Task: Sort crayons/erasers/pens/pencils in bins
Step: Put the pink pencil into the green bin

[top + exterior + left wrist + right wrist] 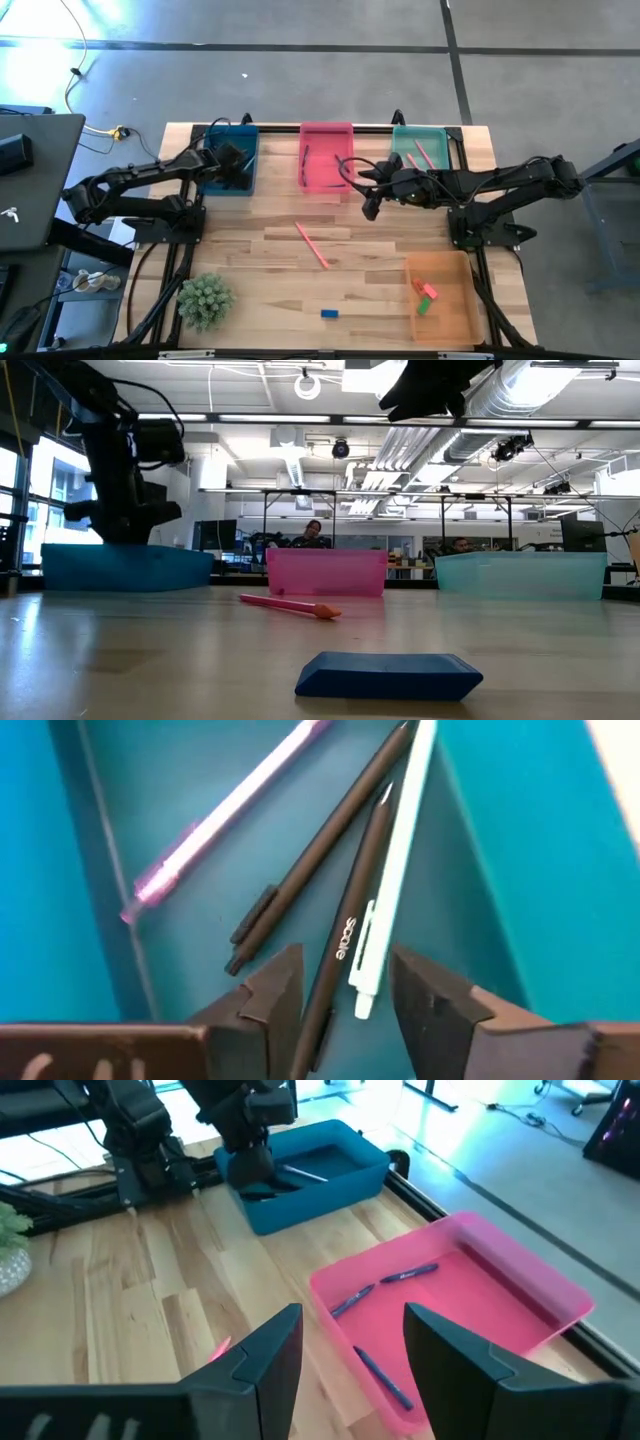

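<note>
My left gripper (345, 970) hangs open, pointing down into the dark blue bin (228, 165). On the bin's floor lie two dark pens (320, 850), a pale one (395, 870) and a translucent purple one (220, 815). One dark pen (350, 940) and the pale pen run between the fingers, with a gap on either side. My right gripper (352, 1330) is open with nothing in it, above the table in front of the pink bin (326, 155). A salmon-pink stick (312, 245) and a blue eraser (329, 313) lie flat on the table.
The pink bin holds dark blue sticks (385, 1285). The teal bin (420, 145) holds pink sticks. The orange bin (440, 298) at the near right holds a pink and a green eraser. A small green plant (205, 300) stands at the near left.
</note>
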You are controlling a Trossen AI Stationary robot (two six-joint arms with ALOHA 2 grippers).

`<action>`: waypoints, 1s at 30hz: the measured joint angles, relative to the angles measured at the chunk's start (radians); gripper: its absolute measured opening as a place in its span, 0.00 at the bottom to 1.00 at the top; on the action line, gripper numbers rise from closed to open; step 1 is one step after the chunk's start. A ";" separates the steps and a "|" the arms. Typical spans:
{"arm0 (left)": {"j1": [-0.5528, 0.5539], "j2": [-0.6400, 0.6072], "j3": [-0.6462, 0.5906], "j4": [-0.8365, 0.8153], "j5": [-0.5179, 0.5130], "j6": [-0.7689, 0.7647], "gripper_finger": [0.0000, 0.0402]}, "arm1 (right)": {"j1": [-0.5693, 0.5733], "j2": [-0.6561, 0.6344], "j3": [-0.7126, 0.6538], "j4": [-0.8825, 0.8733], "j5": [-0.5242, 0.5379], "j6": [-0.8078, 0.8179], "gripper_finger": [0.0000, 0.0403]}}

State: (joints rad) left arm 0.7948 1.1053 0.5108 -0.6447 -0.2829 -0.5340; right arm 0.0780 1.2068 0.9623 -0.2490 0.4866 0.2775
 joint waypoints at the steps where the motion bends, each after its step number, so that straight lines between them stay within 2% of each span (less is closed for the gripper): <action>1: 0.000 0.000 0.021 -0.022 0.000 0.014 0.35 | 0.000 0.000 0.000 0.004 0.000 -0.013 0.41; 8: 0.000 -0.002 0.209 -0.160 0.052 0.087 0.36 | 0.000 0.000 0.000 0.057 0.000 -0.063 0.41; 16: -0.001 -0.089 0.373 -0.166 0.282 0.269 0.36 | 0.000 0.000 0.000 0.160 -0.018 -0.127 0.41; 22: -0.021 -0.235 0.388 -0.140 0.426 0.293 0.36 | 0.000 0.000 0.001 0.276 -0.019 -0.100 0.41; 26: -0.077 -0.319 0.388 -0.140 0.428 0.291 0.36 | 0.000 0.006 0.023 0.305 0.005 -0.097 0.41; 30: -0.150 -0.369 0.387 -0.081 0.428 0.245 0.36 | 0.000 0.055 0.146 0.233 0.024 -0.125 0.41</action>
State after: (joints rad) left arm 0.6450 0.7360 0.8982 -0.7252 0.1448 -0.2892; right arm 0.0780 1.2621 1.1083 -0.0158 0.5106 0.1522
